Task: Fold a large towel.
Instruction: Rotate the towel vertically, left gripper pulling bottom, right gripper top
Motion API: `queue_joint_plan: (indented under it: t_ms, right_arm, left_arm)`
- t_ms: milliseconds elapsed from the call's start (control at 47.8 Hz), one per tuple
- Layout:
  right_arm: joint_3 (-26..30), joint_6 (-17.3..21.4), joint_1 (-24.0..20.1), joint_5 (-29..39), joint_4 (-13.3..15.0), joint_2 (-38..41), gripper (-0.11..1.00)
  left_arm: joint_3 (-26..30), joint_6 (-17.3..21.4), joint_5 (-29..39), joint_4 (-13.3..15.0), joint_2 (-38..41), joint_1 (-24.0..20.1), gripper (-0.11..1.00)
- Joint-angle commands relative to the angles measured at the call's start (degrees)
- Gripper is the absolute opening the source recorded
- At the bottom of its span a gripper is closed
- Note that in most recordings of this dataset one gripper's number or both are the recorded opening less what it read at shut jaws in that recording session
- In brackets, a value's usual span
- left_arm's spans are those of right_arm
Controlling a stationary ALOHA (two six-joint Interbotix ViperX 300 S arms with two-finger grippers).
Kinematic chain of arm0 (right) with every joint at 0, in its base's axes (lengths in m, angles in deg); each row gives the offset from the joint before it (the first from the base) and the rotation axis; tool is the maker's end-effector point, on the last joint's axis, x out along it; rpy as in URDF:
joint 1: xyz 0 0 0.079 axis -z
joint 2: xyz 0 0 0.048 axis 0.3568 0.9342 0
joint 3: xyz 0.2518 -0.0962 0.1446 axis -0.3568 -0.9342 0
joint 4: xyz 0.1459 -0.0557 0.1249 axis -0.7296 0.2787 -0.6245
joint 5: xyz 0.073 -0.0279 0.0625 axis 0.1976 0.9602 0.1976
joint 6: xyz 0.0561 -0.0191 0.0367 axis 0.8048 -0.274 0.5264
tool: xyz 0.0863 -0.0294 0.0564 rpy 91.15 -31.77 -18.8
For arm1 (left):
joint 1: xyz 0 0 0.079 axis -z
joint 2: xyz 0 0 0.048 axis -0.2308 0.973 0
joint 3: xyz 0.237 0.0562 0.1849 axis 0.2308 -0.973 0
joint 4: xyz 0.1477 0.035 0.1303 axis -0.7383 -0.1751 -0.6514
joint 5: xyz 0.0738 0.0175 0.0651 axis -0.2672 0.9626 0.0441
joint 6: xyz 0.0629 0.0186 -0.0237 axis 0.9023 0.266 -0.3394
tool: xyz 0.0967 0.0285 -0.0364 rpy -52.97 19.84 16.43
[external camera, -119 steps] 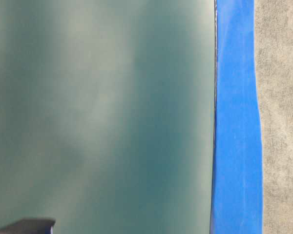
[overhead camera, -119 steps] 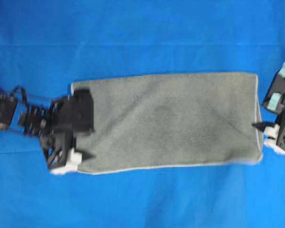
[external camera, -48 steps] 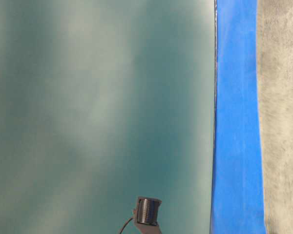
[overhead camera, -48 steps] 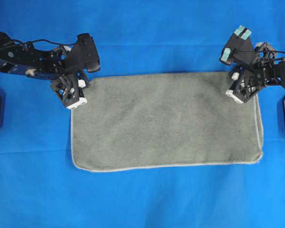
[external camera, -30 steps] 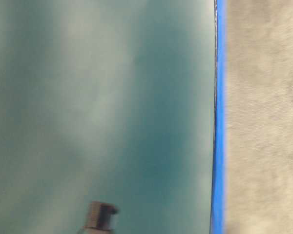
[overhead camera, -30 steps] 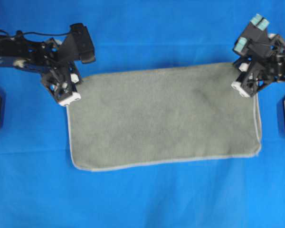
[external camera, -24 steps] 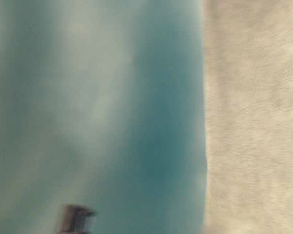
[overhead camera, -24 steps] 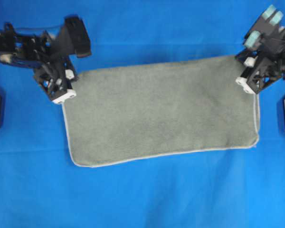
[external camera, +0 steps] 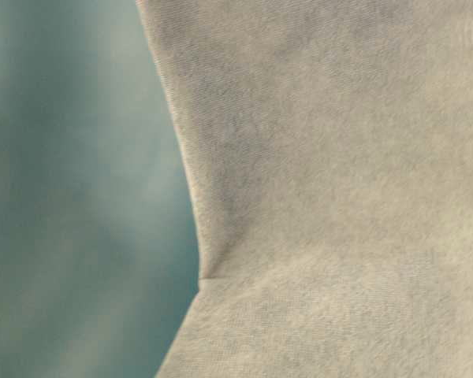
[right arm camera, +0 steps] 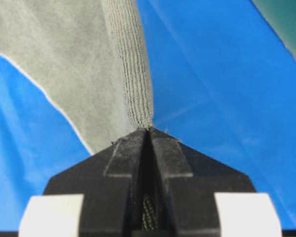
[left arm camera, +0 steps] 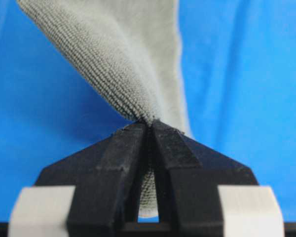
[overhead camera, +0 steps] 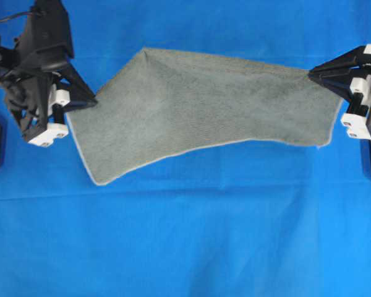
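Overhead exterior: left gripper (overhead camera: 94, 102) at frame left, right gripper (overhead camera: 311, 73) at frame right, each clenched on a corner of large towel (overhead camera: 204, 114); cloth hanging slack between them, likely for fold.

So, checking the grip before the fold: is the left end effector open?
No, the left end effector is shut, pinching the large towel between its tips.

Overhead view looks straight down on the bright blue smooth sheet (overhead camera: 185, 235). Table-level view sits very close. Wrist views look along closed jaws; all share the grey-green terry cloth towel (overhead camera: 204, 117).
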Motion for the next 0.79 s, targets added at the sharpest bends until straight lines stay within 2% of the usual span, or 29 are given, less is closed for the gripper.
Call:
queue_joint_plan:
  t_ms: [0,63,209,314,481,607,774]
  right_arm:
    - [1.4,0.5,1.6,0.2,2.6,0.9,0.03]
    - [1.6,0.9,4.4,-0.2,5.3,2.0,0.03]
    - [3.2,1.0,14.7,-4.0,9.8,5.9,0.03]
    - [5.0,0.7,22.3,-12.5,10.2,9.6,0.03]
    - [8.3,0.3,30.5,-26.7,10.5,16.4,0.03]
    - [12.6,0.1,33.5,-34.0,10.5,22.6,0.03]
    - [18.4,0.0,33.8,-35.8,10.7,28.9,0.03]
  left_arm:
    - [0.6,-1.9,-2.0,0.2,-0.5,2.8,0.03]
    - [0.7,-4.7,-5.0,0.1,-0.2,6.7,0.03]
    - [1.3,-7.4,-13.0,0.1,2.0,14.2,0.03]
    - [2.2,-7.8,-18.9,0.1,4.8,18.5,0.03]
    - [7.0,-8.1,-26.1,0.1,12.0,22.8,0.03]
    - [14.2,-8.1,-28.9,0.1,19.6,24.2,0.03]
    - [25.6,-8.1,-29.0,0.1,29.6,25.0,0.03]
